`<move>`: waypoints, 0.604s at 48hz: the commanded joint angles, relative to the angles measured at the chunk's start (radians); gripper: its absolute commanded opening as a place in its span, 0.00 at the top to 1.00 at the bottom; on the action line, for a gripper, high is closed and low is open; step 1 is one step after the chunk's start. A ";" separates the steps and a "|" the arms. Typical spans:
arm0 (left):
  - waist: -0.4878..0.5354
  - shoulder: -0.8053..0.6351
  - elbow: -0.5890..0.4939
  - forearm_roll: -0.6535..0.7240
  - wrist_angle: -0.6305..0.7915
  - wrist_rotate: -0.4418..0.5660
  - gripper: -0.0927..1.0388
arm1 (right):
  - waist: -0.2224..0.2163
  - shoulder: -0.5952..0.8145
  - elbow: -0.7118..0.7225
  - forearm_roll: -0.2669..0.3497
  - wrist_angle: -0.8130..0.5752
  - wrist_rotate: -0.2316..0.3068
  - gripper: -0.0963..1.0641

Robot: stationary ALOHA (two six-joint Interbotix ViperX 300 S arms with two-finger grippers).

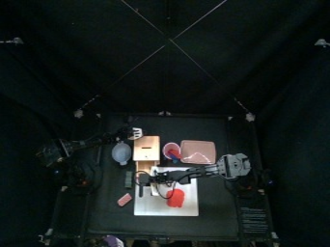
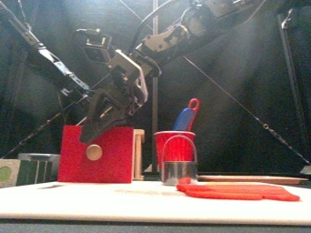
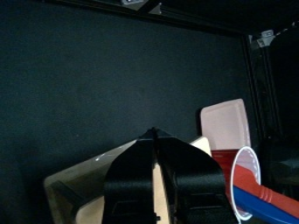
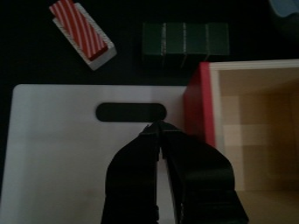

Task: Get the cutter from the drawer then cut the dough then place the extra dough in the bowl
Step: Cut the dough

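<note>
Standing upright just beside the flat red dough disc (image 2: 237,191), the round metal cutter (image 2: 180,171) showed clearly only in the front view, before the red cup (image 2: 170,141) holding a blue toy knife (image 2: 185,116). The right wrist view showed the right pincer (image 4: 155,131) clenched on nothing above the white cutting board (image 4: 70,149), beside the pale wooden box (image 4: 251,114) with its red drawer front (image 4: 198,96). A dark green sushi roll (image 4: 181,39) and a red-striped toy (image 4: 82,33) lay beyond. The left pincer (image 3: 152,136), likewise clenched empty, hung over the box near the flat pink tray (image 3: 225,122). The top view added a blue-grey bowl (image 1: 120,152) left of the box.
</note>
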 commanded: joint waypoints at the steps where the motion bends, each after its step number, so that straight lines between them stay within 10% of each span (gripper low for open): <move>1: 0.005 -0.003 -0.009 0.000 0.021 0.000 0.58 | -0.029 -0.015 -0.031 -0.012 -0.003 -0.002 0.58; 29: 0.014 -0.002 0.002 0.000 0.037 0.000 0.58 | -0.123 0.083 -0.196 -0.101 0.084 -0.002 0.58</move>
